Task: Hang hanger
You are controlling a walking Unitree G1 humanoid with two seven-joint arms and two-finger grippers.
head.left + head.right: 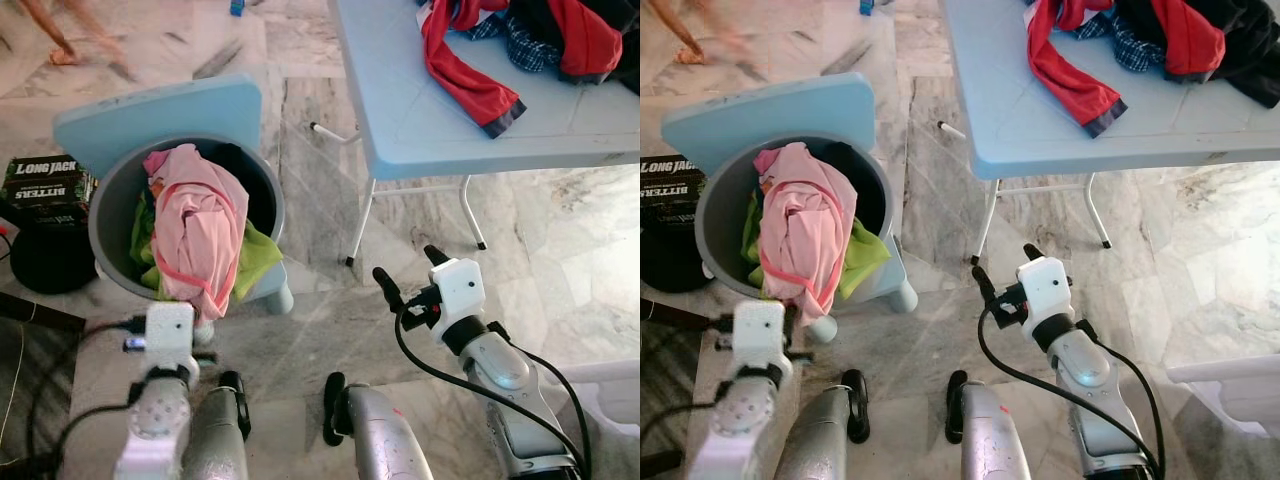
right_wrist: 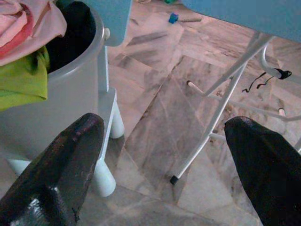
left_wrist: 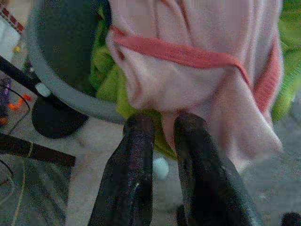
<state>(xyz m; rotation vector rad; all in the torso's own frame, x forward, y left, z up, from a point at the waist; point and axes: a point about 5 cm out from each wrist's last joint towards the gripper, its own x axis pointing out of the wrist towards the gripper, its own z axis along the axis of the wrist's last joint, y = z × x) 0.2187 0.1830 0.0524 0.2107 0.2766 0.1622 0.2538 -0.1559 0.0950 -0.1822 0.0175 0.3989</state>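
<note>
Left pincer [image 3: 162, 141] nipping soft pink garment [image 1: 200, 225] in round grey bin [image 1: 115, 200]; right pincer [image 1: 408, 268] wide

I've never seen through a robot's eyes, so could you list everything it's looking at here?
Round grey plastic laundry bin: one, on a pale blue chair, robot's left.
Pale blue chair backrest: one, at the bin's far rim.
Pink garment with red trim: one, draped over the bin's rim.
Lime green cloth: one, in the bin.
Light blue folding table: one, right.
Red and dark clothes pile: on the table.
Black printed box: one, far left.
Marble floor: grey-white.
Left gripper: nearly closed, at the pink garment.
Right gripper: open, above the floor.
</note>
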